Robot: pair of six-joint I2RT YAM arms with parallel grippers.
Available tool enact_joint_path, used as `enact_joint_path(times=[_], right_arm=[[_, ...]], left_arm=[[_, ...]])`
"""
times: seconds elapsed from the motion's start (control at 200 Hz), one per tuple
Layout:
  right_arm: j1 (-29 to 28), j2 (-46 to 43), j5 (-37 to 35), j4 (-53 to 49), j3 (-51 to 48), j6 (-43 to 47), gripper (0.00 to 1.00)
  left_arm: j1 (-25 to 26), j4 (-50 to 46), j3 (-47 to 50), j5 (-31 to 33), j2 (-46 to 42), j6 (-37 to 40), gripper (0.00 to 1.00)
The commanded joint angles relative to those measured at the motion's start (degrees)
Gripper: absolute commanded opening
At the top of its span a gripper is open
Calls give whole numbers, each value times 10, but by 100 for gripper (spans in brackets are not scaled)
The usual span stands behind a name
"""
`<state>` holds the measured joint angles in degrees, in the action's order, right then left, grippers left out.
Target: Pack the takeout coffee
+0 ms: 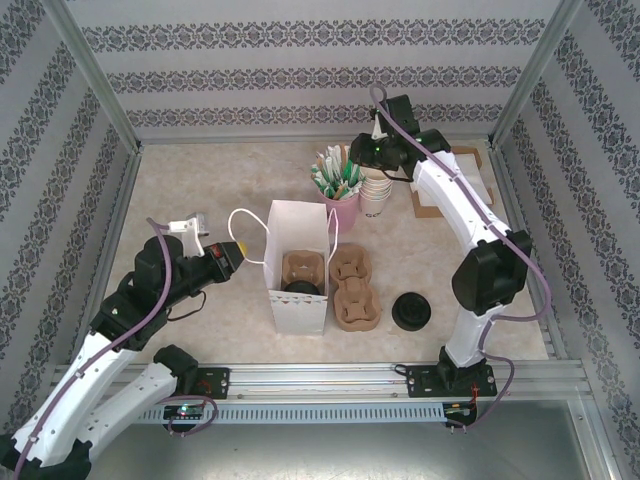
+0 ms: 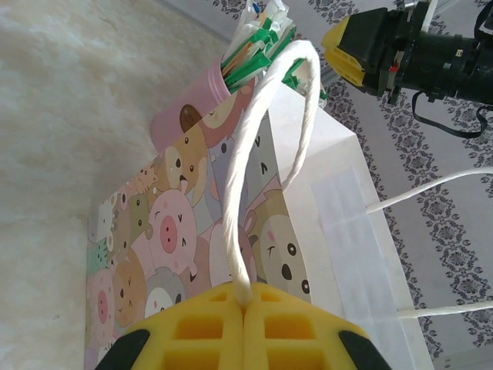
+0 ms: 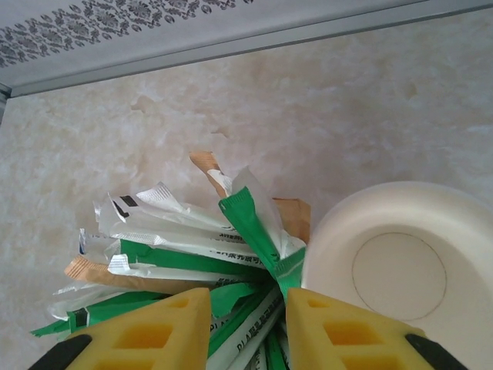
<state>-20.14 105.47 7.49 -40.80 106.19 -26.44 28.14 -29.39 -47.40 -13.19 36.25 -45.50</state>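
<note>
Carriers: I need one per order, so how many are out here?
2. One carrier sits inside the bag; the other carrier lies on the table just right of the bag. More could be nested beneath either; I cannot tell.

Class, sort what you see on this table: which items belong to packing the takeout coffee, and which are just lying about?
Belongs to the job: paper bag, cup carrier inside it, second carrier beside it, paper cups, black lid, sachets.

Probably just lying about: cardboard tray at the back right.
</note>
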Motion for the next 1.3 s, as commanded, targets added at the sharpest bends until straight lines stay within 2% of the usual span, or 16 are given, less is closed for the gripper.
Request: enact_joint_path(times=[0.0, 0.55, 0.6, 0.739, 0.799, 0.989, 1.299], right_arm=[[-14, 14, 20, 5, 22, 20, 33], [-22, 53, 6, -8, 35, 20, 32], [-23, 56, 5, -9, 41, 21, 30], [-25, 63, -9, -26, 68, 34, 9], [-29, 60, -23, -38, 81, 45, 7], [-54, 20, -77, -83, 131, 80, 1], [-127, -102, -182, -180, 226, 132, 1]], left_arm=[[7, 7, -17, 6, 5, -2, 6], [7, 16, -14, 8, 6, -1, 6], [7, 16, -16, 7, 6, -1, 6], [7, 16, -16, 6, 6, -1, 6], [7, 17, -16, 5, 6, -1, 6], [7, 22, -15, -2, 8, 1, 6], [7, 28, -14, -9, 4, 3, 6]])
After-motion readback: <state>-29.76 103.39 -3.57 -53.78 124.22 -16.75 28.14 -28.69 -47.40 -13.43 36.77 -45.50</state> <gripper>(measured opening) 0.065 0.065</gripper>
